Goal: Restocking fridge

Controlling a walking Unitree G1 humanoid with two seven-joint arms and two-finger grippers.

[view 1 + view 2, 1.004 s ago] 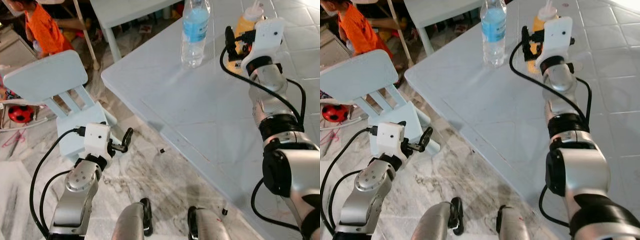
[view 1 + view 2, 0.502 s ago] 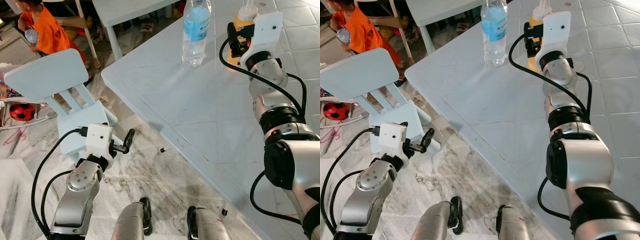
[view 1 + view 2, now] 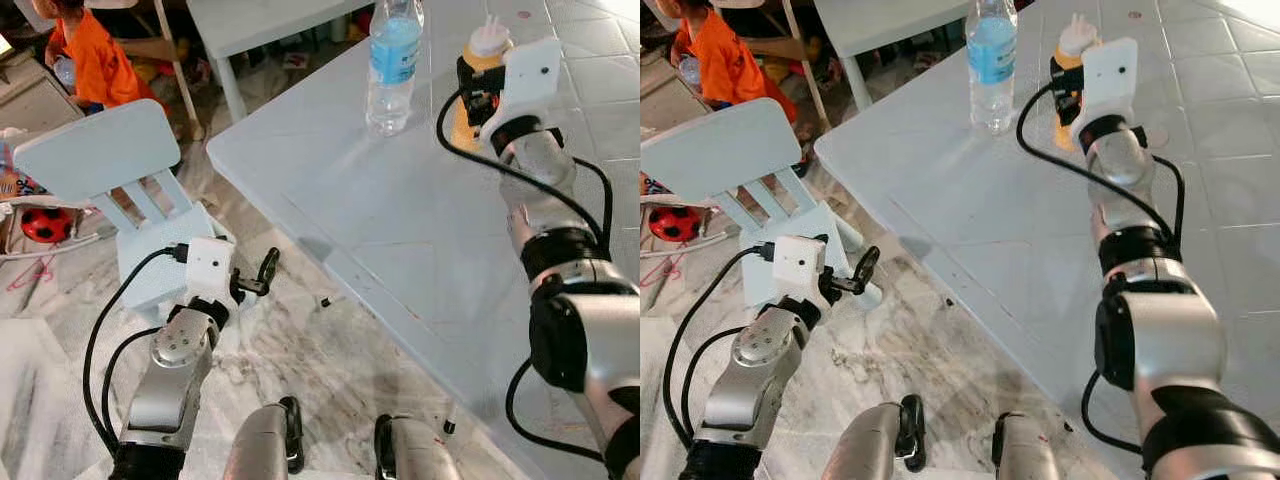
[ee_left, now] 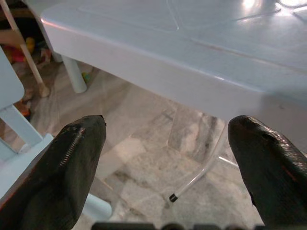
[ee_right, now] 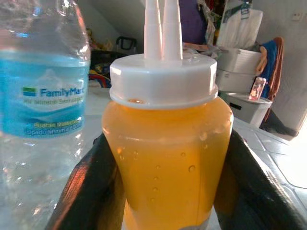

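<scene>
squeeze bottle (image 5: 165, 143) of orange liquid stands on the white table (image 3: 400, 230), beside the water bottle (image 3: 392, 62). my right gripper (image 3: 470, 90) brackets it, fingers (image 5: 88, 187) alongside, grip unconfirmed. left gripper (image 4: 168, 163) hangs spread, empty. i judge restocking barely begun.

A lived-in home: plastic table (image 3: 420, 220), small chair (image 3: 100, 160), toy ball (image 3: 42, 225), marble floor (image 3: 300, 350).

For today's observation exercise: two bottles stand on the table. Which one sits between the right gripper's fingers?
The orange squeeze bottle with the white nozzle cap. The right gripper flanks it; the clear water bottle with the blue label stands beside it, untouched.
</scene>
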